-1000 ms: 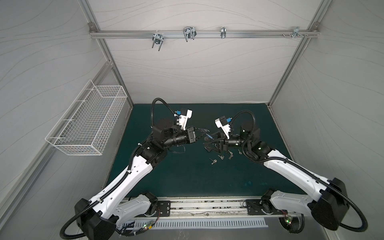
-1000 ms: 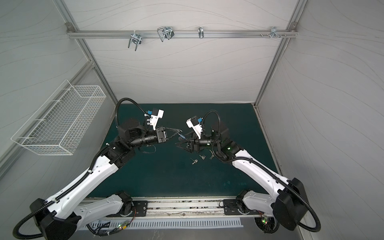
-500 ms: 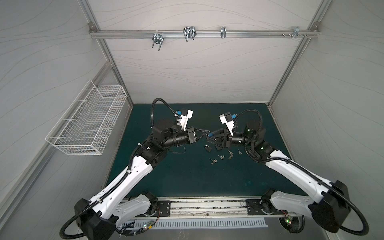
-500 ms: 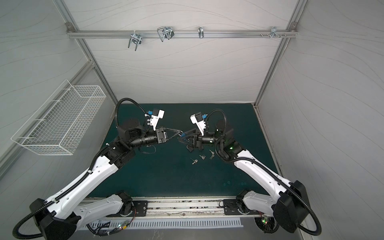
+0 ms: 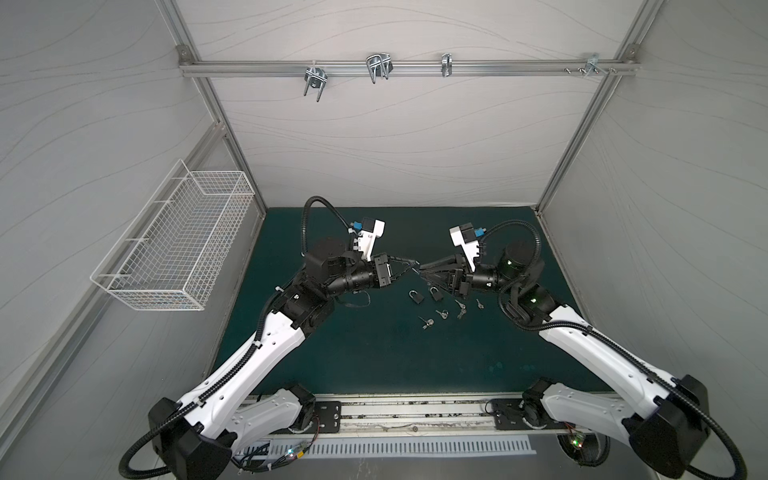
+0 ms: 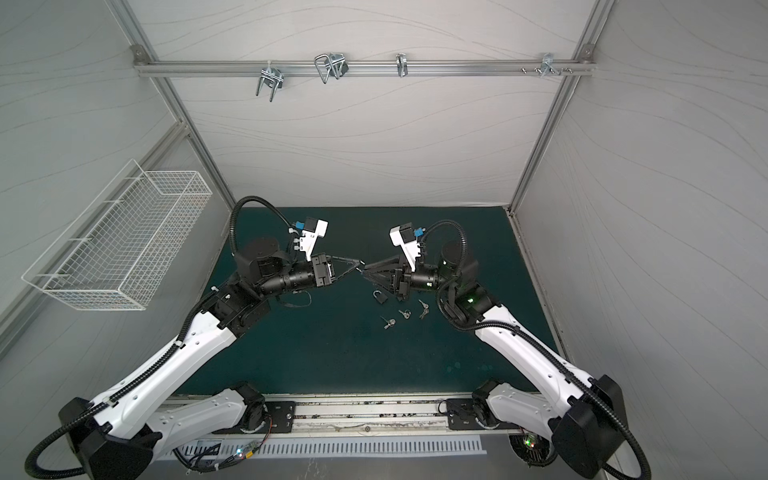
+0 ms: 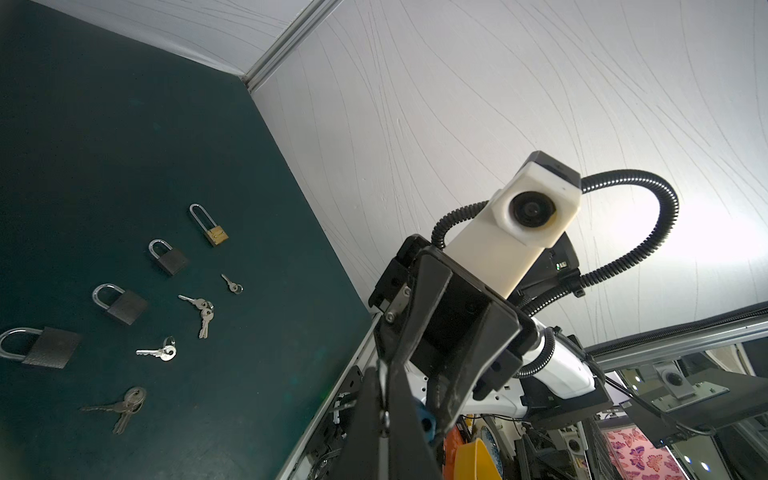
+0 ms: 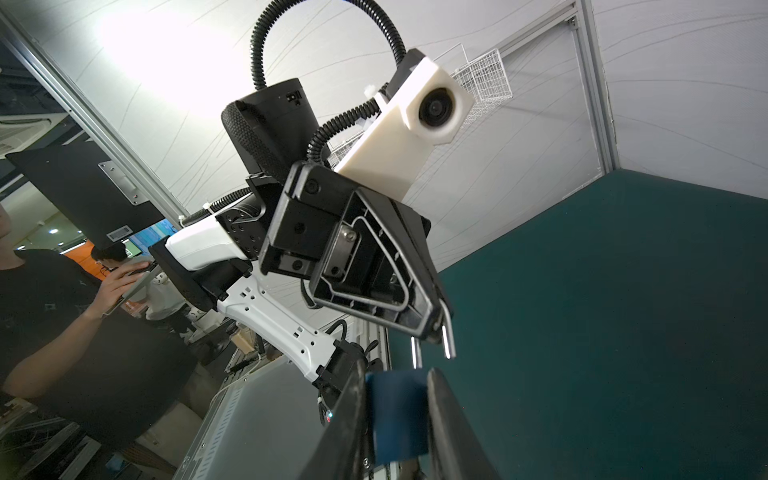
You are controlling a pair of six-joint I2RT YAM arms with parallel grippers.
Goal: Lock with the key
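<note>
A blue padlock (image 8: 397,415) hangs in the air between my two grippers, above the middle of the green mat (image 5: 374,353). My right gripper (image 8: 397,372) is shut on its blue body, a finger pressed against each side. My left gripper (image 7: 383,390) is shut on the padlock's silver shackle (image 8: 446,345), which stands out of the body. In both top views the left gripper (image 5: 414,268) and right gripper (image 5: 424,273) meet tip to tip. Several keys lie on the mat, among them a single key (image 7: 160,353) and a bunch (image 7: 201,309). Neither gripper holds a key.
Other padlocks lie on the mat beside the keys: a brass one (image 7: 214,232) and dark ones (image 7: 170,257) (image 7: 120,301) (image 7: 41,347). Two show below the grippers in a top view (image 5: 415,296). A white wire basket (image 5: 178,245) hangs on the left wall.
My right gripper has closed its fingers onto the blue padlock's body. The left gripper has stayed shut and still.
</note>
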